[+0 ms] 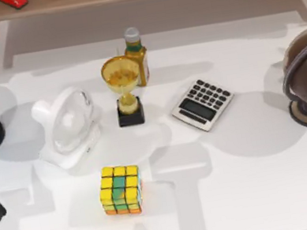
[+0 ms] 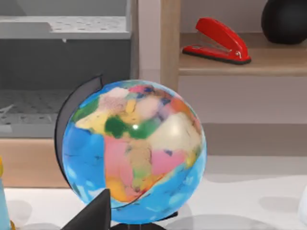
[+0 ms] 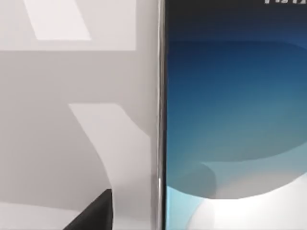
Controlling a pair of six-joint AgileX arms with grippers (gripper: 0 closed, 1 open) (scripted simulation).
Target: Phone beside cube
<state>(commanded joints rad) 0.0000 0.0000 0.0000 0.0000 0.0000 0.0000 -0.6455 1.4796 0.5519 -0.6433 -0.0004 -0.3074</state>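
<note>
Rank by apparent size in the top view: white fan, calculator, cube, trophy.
1. White fan, largest footprint.
2. Calculator and trophy: close. The trophy stands upright and nearer the camera, so I won't order these two.
3. Cube, smallest.

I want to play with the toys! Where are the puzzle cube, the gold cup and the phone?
cube (image 1: 120, 189): top view, its yellow top face.
gold cup (image 1: 121, 75): top view, its bowl.
phone (image 3: 235, 120): right wrist view, its blue screen.
</note>
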